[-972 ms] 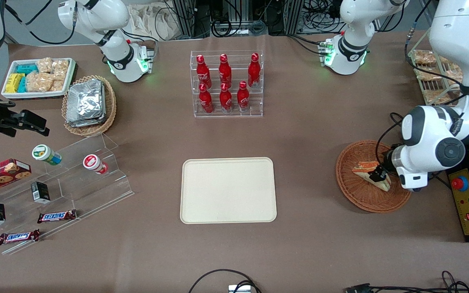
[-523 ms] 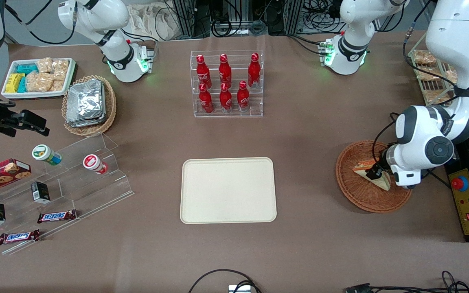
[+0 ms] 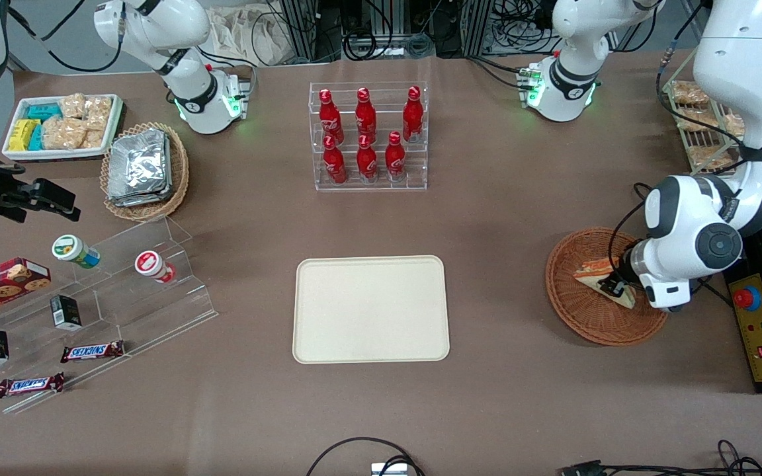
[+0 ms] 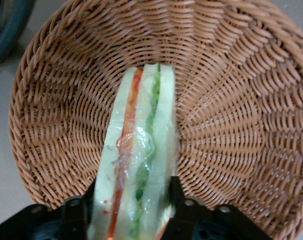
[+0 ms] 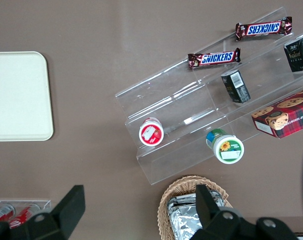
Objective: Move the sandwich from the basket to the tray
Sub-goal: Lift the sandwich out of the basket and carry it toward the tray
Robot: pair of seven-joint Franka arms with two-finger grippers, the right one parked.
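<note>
- Across the front view, a brown table (image 3: 507, 218) fills nearly everything, with cables and rack frames along its farthest edge.
- Mid-table lies the tray (image 3: 371, 309), cream and bare, well apart from my end of the table.
- Farther from the camera than the tray stands a clear rack of red bottles (image 3: 368, 135).
- Toward the parked arm's end sit a tan wicker basket of foil packets (image 3: 145, 170), a white tray of snack packets (image 3: 62, 125), and clear acrylic steps (image 3: 100, 311) carrying two small cups, dark boxes, a cookie box and two Snickers bars.
- At my end of the table sits the basket (image 3: 602, 287) — reddish-brown wicker — and the sandwich (image 3: 596, 276) lies inside it.
- My gripper (image 3: 612, 286) is down in that basket, on the sandwich.
- Seen from my wrist, the basket (image 4: 241, 100) surrounds the view, its weave ringing the sandwich (image 4: 139, 165), which stands on edge with orange-red and green layers showing under clear wrap.
- My fingers (image 4: 175, 192) press against both bread faces at the wedge's wide end — the gripper (image 4: 129, 205) is clamped on the sandwich.
- From the parked arm's wrist, I see a corner of the tray (image 5: 19, 97), the acrylic steps (image 5: 206, 115) with their goods, and the rim of the foil-packet basket (image 5: 196, 207).
</note>
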